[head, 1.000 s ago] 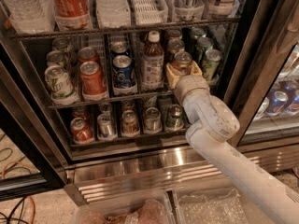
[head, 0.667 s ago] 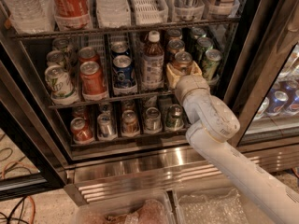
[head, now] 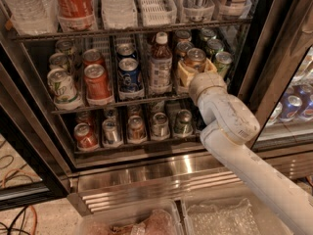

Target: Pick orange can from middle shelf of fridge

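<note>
The fridge (head: 146,173) stands open, with a ribbed steel base. Its middle shelf (head: 117,103) is a dark wire rack with white can lanes. The orange can (head: 195,58), coppery brown with a silver lid, is just above the front of a lane on the right side of that shelf. My gripper (head: 195,68) reaches in from the lower right on a white arm. Its tan fingers (head: 183,75) sit on either side of the can, closed against it. The can is held upright just off the shelf.
On the same shelf are a white-capped bottle (head: 160,65), a blue can (head: 129,75), red-orange cans (head: 97,82) and green cans (head: 62,84). Large bottles (head: 73,1) fill the rack above, small cans (head: 136,127) the rack below. The black door frame (head: 274,48) is close on the right. Plastic bins (head: 146,222) sit below.
</note>
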`<state>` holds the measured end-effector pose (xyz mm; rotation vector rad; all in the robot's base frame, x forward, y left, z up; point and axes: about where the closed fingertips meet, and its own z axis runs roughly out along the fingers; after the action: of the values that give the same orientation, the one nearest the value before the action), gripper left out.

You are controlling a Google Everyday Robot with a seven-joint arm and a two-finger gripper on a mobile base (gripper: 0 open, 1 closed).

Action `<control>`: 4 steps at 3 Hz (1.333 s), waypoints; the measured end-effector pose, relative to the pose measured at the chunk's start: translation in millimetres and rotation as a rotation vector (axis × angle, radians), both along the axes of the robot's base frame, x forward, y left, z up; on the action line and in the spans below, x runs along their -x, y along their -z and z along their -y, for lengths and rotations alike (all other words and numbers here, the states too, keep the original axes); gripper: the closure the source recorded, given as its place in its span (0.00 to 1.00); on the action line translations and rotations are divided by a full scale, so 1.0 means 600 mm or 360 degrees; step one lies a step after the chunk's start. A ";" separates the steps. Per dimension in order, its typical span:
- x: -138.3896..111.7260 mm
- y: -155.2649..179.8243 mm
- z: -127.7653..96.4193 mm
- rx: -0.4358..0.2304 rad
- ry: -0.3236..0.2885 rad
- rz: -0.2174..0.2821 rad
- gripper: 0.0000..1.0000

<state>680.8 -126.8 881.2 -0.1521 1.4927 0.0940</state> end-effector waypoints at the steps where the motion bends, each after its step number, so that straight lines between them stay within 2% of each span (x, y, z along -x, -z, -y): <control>1: 0.014 -0.087 0.056 0.0022 0.0064 0.0163 1.00; 2: 0.053 -0.121 0.068 0.0027 0.0030 0.0230 1.00; 3: 0.117 -0.115 0.037 -0.0033 -0.0140 0.0205 1.00; 4: 0.179 -0.120 0.010 -0.0188 -0.0347 0.0173 1.00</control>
<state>573.3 -132.7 953.4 -0.2206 1.3549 0.3436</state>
